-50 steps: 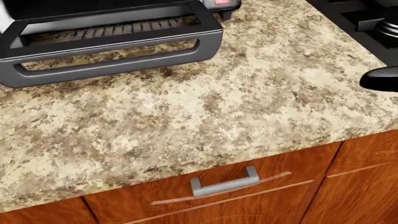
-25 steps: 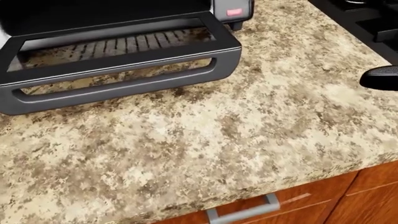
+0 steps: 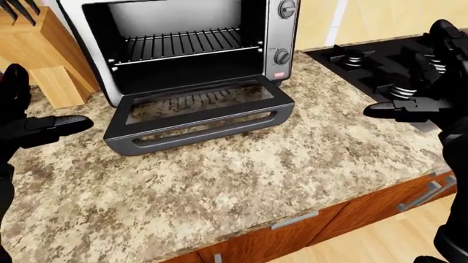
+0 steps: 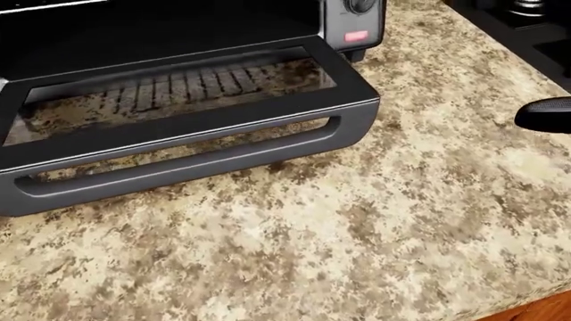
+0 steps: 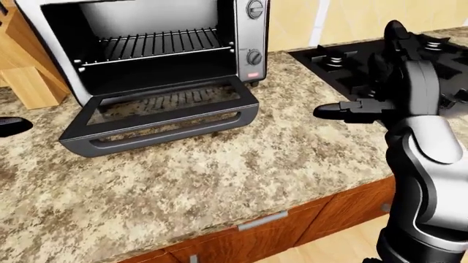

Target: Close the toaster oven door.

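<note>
Standing open on the speckled counter (image 3: 241, 181), the toaster oven (image 3: 190, 49) fills the upper middle of the left-eye view, and its door (image 3: 197, 118) lies folded down flat, with the handle bar toward the bottom of the view. The left hand (image 3: 33, 129) hangs at the left edge, beside the door's left end but apart from it, one finger stretched out toward the door and holding nothing; part of this hand is cut off by the frame. The right hand (image 3: 421, 101) is well apart from the door, at the right edge over the black stove (image 3: 366, 60), fingers spread and empty. A wooden knife block (image 3: 44, 60) stands just left of the oven. Below the counter edge there are brown cabinet fronts with grey handles, and a pale wooden floor in the bottom right corner. In the head view the door (image 4: 179, 134) takes most of the upper half, its left end cut off, and the oven's inside is only a dark band at the top. A black fingertip (image 4: 544, 114) enters from the right edge, clear of the door; the rest of that hand is out of frame. In the right-eye view the right hand (image 5: 380, 104) shows best, open with one finger pointing toward the left of the view, near the stove's edge and touching nothing. Of the left hand only a dark tip (image 5: 11, 126) shows at the left edge.
</note>
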